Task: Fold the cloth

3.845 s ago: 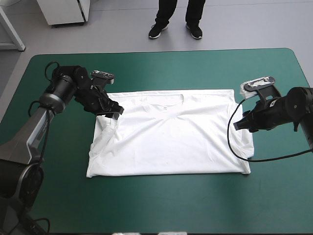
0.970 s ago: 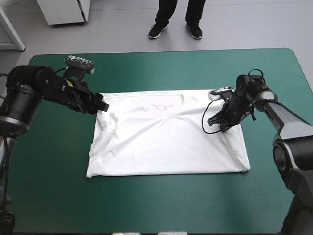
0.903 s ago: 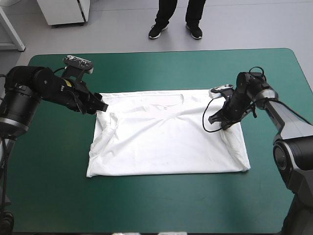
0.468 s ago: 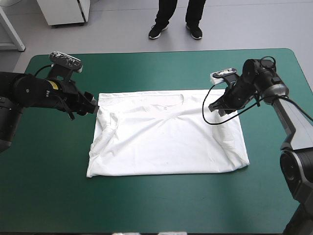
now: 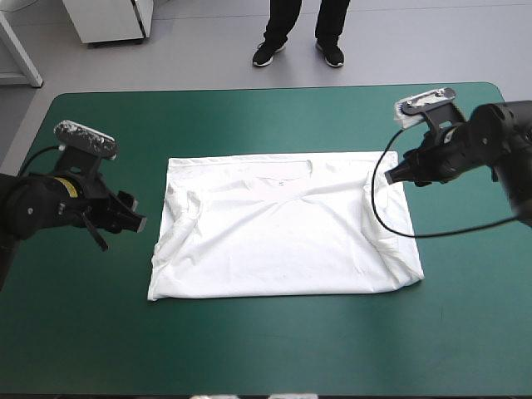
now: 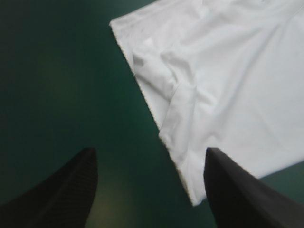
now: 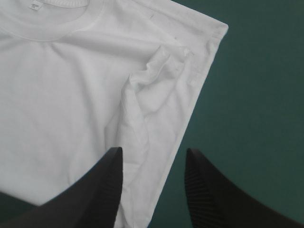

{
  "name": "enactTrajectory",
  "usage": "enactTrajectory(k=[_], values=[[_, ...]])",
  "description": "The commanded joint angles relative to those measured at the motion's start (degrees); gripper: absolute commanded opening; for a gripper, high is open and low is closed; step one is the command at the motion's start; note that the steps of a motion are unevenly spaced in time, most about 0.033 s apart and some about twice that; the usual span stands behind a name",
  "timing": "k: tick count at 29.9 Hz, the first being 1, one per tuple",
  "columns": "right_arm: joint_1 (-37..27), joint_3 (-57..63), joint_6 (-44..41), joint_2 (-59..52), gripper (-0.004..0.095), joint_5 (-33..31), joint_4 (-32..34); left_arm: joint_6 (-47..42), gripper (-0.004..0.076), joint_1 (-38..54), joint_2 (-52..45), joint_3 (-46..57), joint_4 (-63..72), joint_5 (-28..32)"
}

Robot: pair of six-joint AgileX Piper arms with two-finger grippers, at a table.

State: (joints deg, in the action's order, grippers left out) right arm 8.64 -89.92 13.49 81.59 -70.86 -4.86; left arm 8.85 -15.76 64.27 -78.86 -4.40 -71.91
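The white T-shirt (image 5: 283, 233) lies spread flat in the middle of the table, collar toward the far edge, both sleeves folded in over its body. My left gripper (image 5: 133, 223) hovers over the teal-green cover just left of the shirt's left side. It is open (image 6: 149, 151), with the folded left sleeve (image 6: 161, 80) ahead of it. My right gripper (image 5: 396, 175) hangs by the shirt's far right corner, also open (image 7: 153, 151). The shirt's right side edge runs between its fingers without touching them, and the folded right sleeve (image 7: 147, 90) and collar (image 7: 61, 9) lie ahead.
Teal-green cover (image 5: 249, 349) shows on every side of the shirt, with the widest band toward the table's left side.
Both grippers tucked the sleeves in over the shirt, let go and drew back outward: the left toward the table's left side, the right up and toward the far edge.
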Motion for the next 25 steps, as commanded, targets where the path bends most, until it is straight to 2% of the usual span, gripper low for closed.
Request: enactTrajectory(k=[1,6,10,15,20,25], values=[[-0.3,6.5,-0.5,-9.1,0.0414,-0.8,1.4,-3.5,0.0474,-1.8,-3.2,6.4,-3.5,-1.8],[-0.3,19.9,-0.4,-16.6,0.0507,-0.5,3.5,-3.5,0.0477,-2.3,-3.5,15.6,-0.2,1.2],[-0.3,25.1,-1.9,-18.4,0.0586,0.2,3.8,-3.2,0.0501,-2.3,-2.9,20.7,1.2,3.2],[-0.3,25.3,-2.4,-18.1,0.0587,2.8,3.6,-3.2,0.0503,-2.3,-0.1,25.8,3.1,6.9],[-0.3,25.3,-2.4,-17.5,0.0587,3.9,3.9,-2.3,0.0503,-2.3,3.9,28.5,3.9,13.1],[-0.3,25.3,-2.4,-16.3,0.0586,3.9,3.9,-2.2,0.0503,-2.3,9.9,28.9,3.9,15.2]])
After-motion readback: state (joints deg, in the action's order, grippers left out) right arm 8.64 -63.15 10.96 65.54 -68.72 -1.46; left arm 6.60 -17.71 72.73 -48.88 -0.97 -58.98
